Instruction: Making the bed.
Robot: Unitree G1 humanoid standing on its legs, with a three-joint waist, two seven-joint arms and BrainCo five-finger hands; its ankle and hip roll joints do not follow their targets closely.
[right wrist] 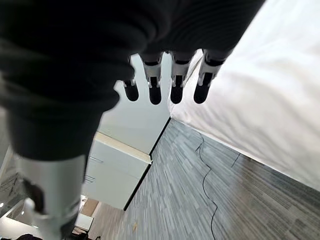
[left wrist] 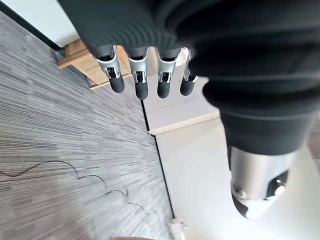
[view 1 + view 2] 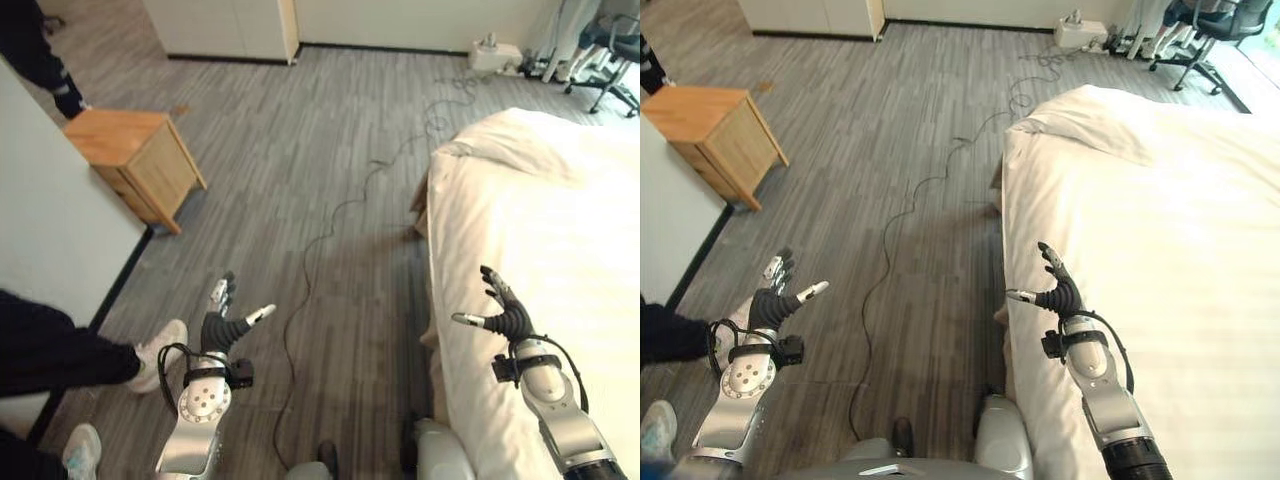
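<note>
Right now the bed [image 3: 1160, 250] takes up the right side of the scene, covered by a white duvet [image 3: 1180, 300] that lies fairly smooth, with a pillow [image 3: 1090, 125] bulging under it at the far end. The right hand [image 3: 1058, 290] hangs above the near left edge of the bed, fingers straight and spread, thumb out to the side, holding nothing; its wrist view shows the fingers [image 1: 151, 85] straight, with the white bedding beside them. The left hand [image 3: 222, 325] hangs over the grey wood floor [image 3: 320, 150], well apart from the bed, its fingers [image 2: 140, 80] also straight and empty, thumb stuck out. A wooden bedside table [image 3: 140, 160] stands against the white wall [image 3: 50, 210] on the left. A person's leg in dark trousers with a white shoe [image 3: 160, 350] shows near the left hand. An office chair [image 3: 610, 60] stands in the far right corner.
</note>
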